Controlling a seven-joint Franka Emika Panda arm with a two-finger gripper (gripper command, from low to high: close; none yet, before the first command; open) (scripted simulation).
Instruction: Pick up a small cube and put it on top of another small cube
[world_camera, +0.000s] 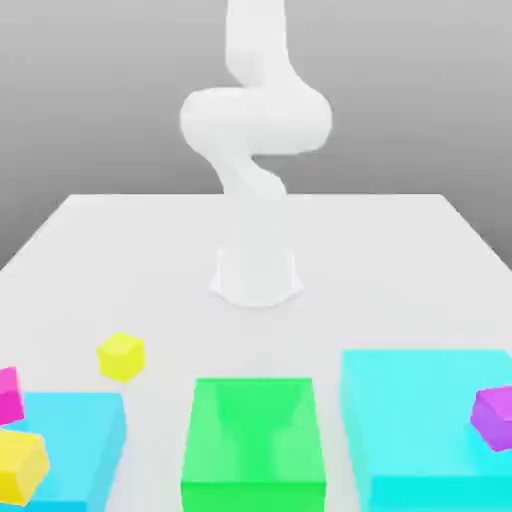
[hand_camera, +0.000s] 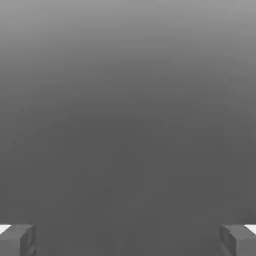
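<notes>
White table (world_camera: 400, 260) under grey backdrop: the small cube (world_camera: 121, 356) sits alone toward its near-left corner. Your gripper (hand_camera: 128, 240) is released, jaws wide, grasping nothing. Approach step; next, you descend over the cube.

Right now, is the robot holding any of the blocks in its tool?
No, nothing is held. The tool is open with bare space between its fingers. The small yellow cube sits alone on the table.
</notes>
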